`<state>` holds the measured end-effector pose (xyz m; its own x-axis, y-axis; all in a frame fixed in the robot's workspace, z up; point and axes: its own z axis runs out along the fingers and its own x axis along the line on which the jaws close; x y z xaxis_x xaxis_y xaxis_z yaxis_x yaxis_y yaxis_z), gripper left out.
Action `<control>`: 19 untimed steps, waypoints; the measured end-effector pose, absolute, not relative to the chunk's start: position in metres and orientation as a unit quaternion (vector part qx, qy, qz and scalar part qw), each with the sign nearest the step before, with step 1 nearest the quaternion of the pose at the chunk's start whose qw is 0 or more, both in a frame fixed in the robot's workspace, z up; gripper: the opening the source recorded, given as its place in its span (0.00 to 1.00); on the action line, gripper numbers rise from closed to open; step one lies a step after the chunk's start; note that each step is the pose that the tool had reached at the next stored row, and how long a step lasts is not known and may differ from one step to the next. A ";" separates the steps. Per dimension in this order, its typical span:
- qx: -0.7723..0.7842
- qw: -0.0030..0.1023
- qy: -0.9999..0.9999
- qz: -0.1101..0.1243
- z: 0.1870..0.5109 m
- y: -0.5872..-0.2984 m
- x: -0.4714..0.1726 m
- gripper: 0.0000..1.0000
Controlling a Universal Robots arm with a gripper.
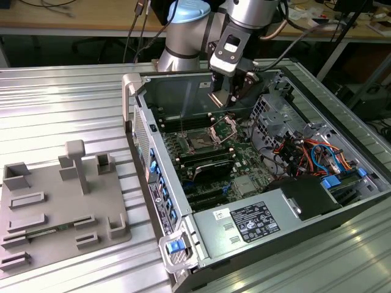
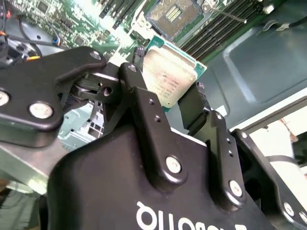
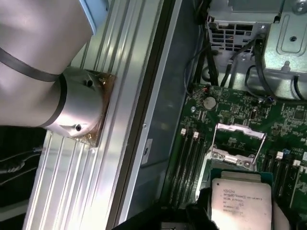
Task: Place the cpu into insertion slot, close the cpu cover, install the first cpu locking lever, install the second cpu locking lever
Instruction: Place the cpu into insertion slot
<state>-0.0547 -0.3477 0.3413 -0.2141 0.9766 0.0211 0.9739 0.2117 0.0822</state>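
Currently: gripper (image 2: 168,80), pinching the cpu (image 2: 169,67) by two opposite edges, metal top towards the second wrist view. Chip hangs above the motherboard (image 2: 62,19), apart from the insertion slot (image 2: 175,14), which lies bare. The cpu cover (image 1: 222,128) stands raised. Handling, by judgement: keep chip level, square its edges to the socket, descend straight, no sliding.

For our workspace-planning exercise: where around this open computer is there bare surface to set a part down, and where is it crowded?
Bare: the ribbed table between the grey fixture plate and its far edge, on the exterior view's left of the computer case. Crowded: inside the case, where the gripper holds the cpu near the insertion slot, beside cables.
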 end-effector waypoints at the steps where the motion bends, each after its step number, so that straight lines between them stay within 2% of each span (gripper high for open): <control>1: 0.630 0.018 0.775 0.038 0.340 -0.348 -0.055 0.55; 19: 0.683 0.016 0.730 0.033 0.323 -0.347 -0.056 0.55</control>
<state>-0.0556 -0.3471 0.3229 -0.0665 0.9975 0.0224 0.9955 0.0648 0.0694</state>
